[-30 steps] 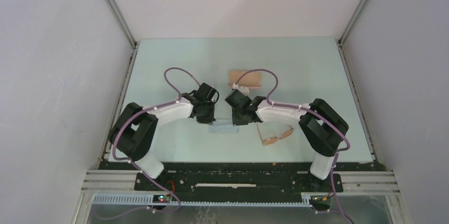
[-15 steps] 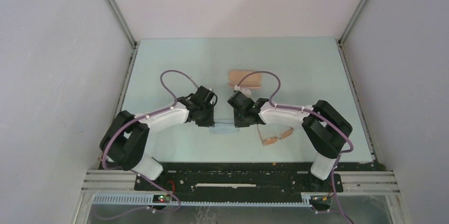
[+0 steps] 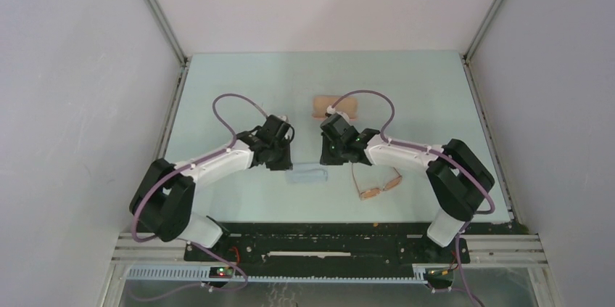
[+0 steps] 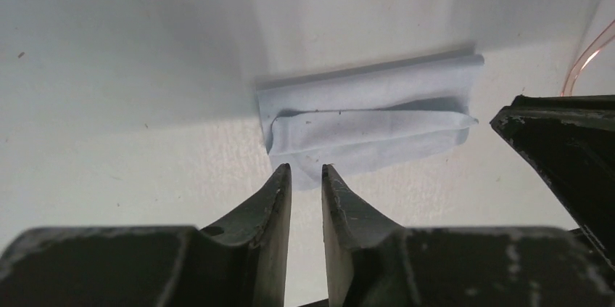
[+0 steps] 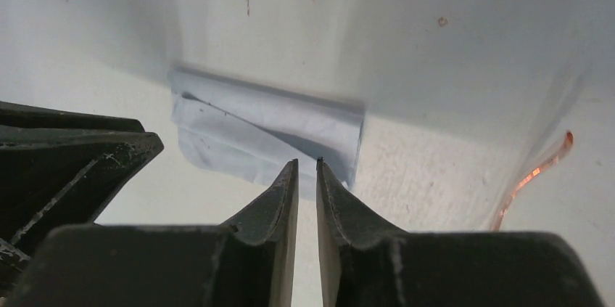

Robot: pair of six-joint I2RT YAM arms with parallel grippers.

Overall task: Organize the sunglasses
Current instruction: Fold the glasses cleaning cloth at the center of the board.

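Note:
The sunglasses (image 3: 378,185), thin orange-brown with amber lenses, lie on the table right of centre, under my right forearm. One temple arm shows at the edge of the left wrist view (image 4: 584,60) and the right wrist view (image 5: 534,176). A folded light blue cloth (image 3: 306,175) lies flat between my grippers; it also shows in the left wrist view (image 4: 370,122) and the right wrist view (image 5: 254,129). My left gripper (image 3: 284,163) (image 4: 305,169) hovers just off the cloth's left end, its jaws a narrow gap apart and empty. My right gripper (image 3: 325,162) (image 5: 307,162) hovers off its right end, likewise.
A tan oblong case (image 3: 335,106) lies behind the grippers toward the back of the pale green table (image 3: 239,89). White walls close in the left, right and far sides. The two wrists sit close together above the cloth.
Both grippers have drawn back from the cloth toward the far side and lifted off it. The left elbow moved left, the right elbow moved right. The cloth and sunglasses stay put.

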